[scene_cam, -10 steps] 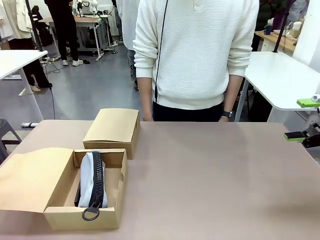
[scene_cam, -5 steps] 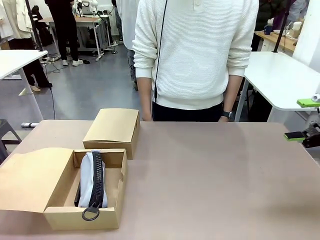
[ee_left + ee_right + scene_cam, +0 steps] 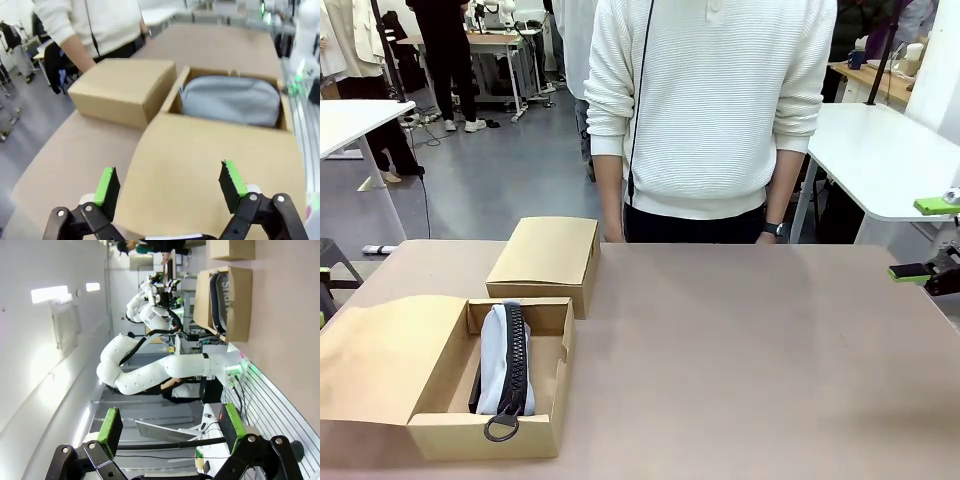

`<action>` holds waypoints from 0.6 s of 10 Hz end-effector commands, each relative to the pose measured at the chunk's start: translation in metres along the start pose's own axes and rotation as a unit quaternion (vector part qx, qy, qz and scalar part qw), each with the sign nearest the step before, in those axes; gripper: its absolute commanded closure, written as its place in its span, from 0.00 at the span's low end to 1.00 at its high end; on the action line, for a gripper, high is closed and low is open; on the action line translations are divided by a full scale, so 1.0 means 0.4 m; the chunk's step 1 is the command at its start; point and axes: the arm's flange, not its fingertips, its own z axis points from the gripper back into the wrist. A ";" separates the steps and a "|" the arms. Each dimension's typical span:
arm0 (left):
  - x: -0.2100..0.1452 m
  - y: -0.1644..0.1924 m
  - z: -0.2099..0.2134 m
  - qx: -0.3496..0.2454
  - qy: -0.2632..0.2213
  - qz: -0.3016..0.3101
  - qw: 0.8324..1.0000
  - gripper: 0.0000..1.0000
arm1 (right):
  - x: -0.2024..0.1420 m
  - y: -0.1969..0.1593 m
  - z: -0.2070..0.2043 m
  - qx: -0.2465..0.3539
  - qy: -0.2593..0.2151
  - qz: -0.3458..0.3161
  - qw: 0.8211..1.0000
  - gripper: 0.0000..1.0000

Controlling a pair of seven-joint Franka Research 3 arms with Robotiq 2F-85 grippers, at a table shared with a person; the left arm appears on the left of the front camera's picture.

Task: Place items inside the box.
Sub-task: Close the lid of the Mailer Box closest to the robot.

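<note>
The grey pouch (image 3: 506, 358) lies lengthwise in the open box (image 3: 490, 438) at the table's near-left corner, nearest the left gripper (image 3: 169, 186); both grippers' jaws are spread, empty.

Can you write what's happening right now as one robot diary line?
grey pouch in open box | closed box behind | left gripper open above flap | right gripper open, empty

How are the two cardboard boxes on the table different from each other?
The near box is open, its lid flap lying flat to the side; the far box is closed. The near box holds a grey zip pouch; what the far box holds cannot be seen. The near box sits closer to the robot, the far box closer to the person. Both are plain brown cardboard.
</note>
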 end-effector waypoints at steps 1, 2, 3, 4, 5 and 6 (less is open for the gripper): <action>-0.059 0.036 -0.004 0.005 0.076 -0.042 0.996 0.00 | -0.004 0.010 0.001 0.000 0.001 -0.009 1.000 0.00; -0.090 0.040 0.012 0.014 0.090 -0.035 0.995 0.00 | -0.004 0.010 0.001 0.000 0.001 -0.009 1.000 0.00; -0.117 0.037 0.022 0.020 0.106 -0.029 0.994 0.00 | -0.004 0.010 0.001 0.000 0.001 -0.009 1.000 0.00; -0.139 0.040 0.013 0.002 0.130 -0.028 0.991 0.00 | -0.004 0.010 0.001 0.000 0.001 -0.009 1.000 0.00; -0.156 0.054 -0.008 -0.005 0.157 -0.031 0.987 0.00 | -0.004 0.010 0.001 0.000 0.001 -0.009 1.000 0.00; -0.180 0.050 -0.028 -0.023 0.150 -0.018 0.988 0.00 | -0.004 0.010 0.001 0.000 0.001 -0.009 1.000 0.00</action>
